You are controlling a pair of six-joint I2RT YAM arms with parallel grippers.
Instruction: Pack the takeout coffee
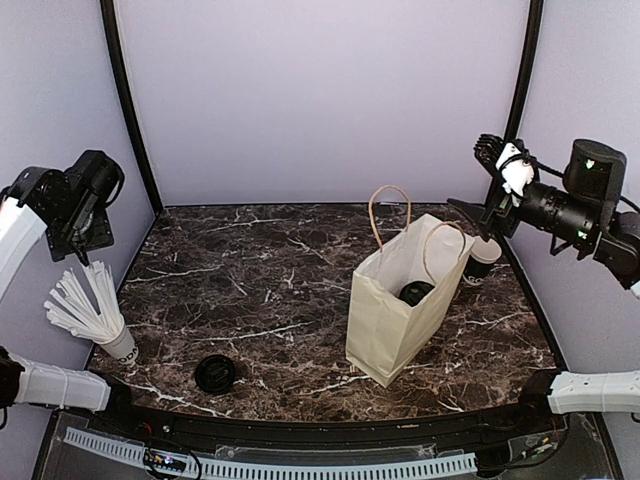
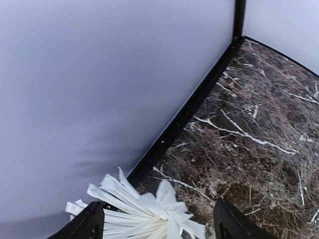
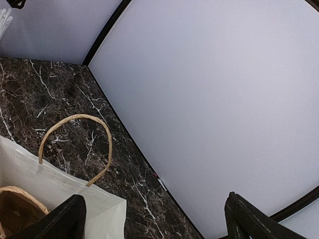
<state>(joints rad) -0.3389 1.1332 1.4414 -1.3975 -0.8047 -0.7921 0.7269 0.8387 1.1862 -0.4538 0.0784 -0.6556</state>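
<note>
The takeout coffee [image 1: 416,291] shows only as a black lid inside the open white paper bag [image 1: 385,320], which stands upright right of the table's middle. My right gripper [image 1: 478,182] hangs open above and to the right of the bag, near the right wall. The right wrist view has the bag's top corner [image 3: 99,211] and a twine handle [image 3: 75,144] below that gripper [image 3: 154,224], with nothing between its fingers. My left gripper [image 1: 78,240] is raised at the far left, open, over a bunch of white paper-wrapped straws [image 2: 144,214].
A black cup with a bare white rim [image 1: 482,258] stands just right of the bag. A loose flat black lid [image 1: 215,373] lies near the front edge at the left. The straws stand in a white cup [image 1: 118,343] by the left wall.
</note>
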